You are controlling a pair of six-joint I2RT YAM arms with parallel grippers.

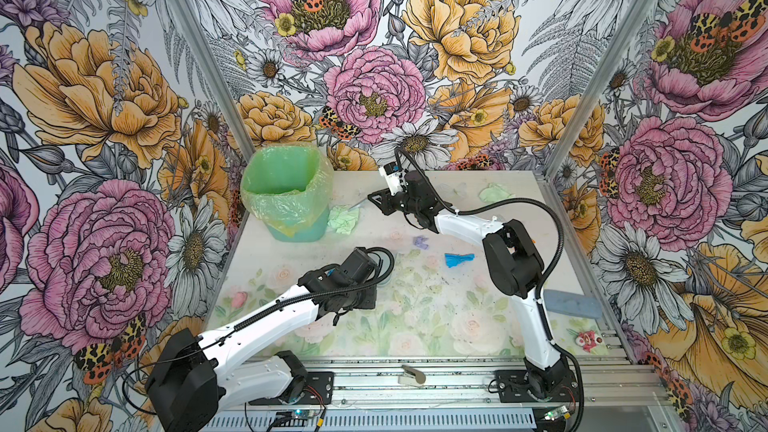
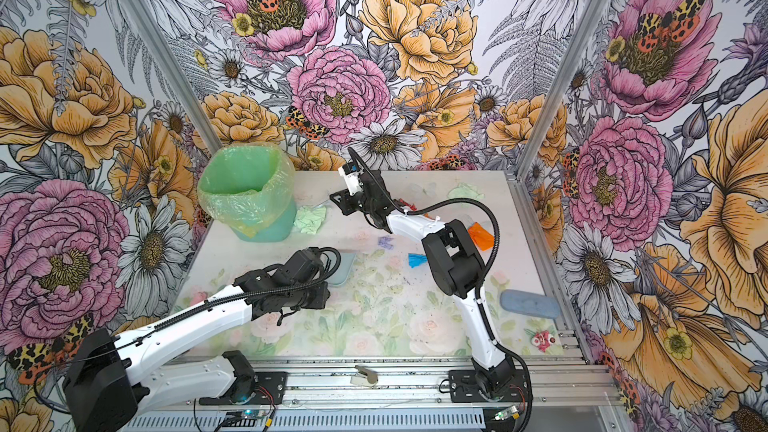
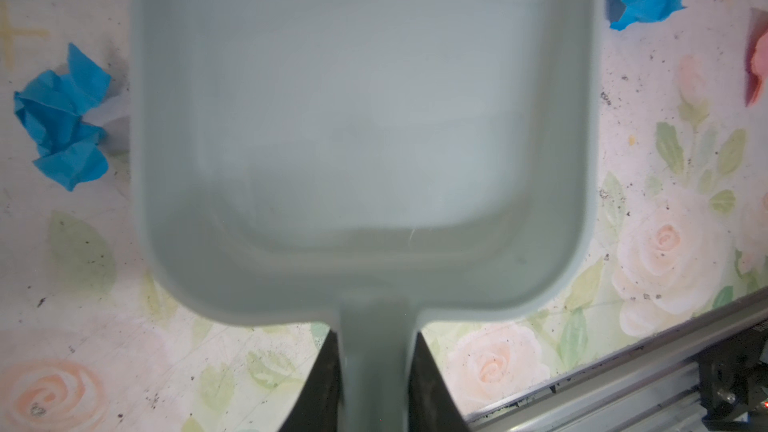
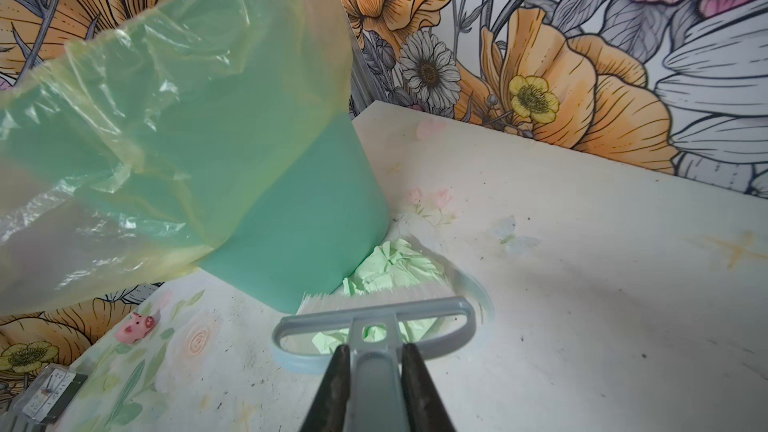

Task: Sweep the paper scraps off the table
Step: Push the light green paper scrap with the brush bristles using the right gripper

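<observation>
Low left in both top views, the left gripper [image 3: 376, 340] hides under its own wrist; only the wrist view shows it clenched on the dustpan [image 3: 365, 118] handle. The dustpan's front lip is cut off there; its tray shows bare grey plastic. A grey-blue block [image 1: 573, 303] lies at the table's right edge, its left end behind the right arm. One blue scrap [image 3: 62, 122] lies just beside a dustpan wall, mostly hidden by the arm from above. A second blue scrap [image 1: 459, 259] sits mid-frame on the table [image 1: 415, 317], with a lilac scrap [image 1: 420, 241] just beyond. An orange scrap [image 2: 480, 236] peeks past the right elbow; a red scrap [image 2: 405, 203] is half covered by the forearm. Farther, left of centre, the right gripper [image 4: 376, 363] grasps the brush [image 4: 415, 311], bristles against a pale green scrap [image 4: 390, 268] touching the bin [image 1: 286, 197]. The bin's liner looks bare inside, its bottom hard to read. Another green scrap [image 1: 494, 192] lies near the far edge.
</observation>
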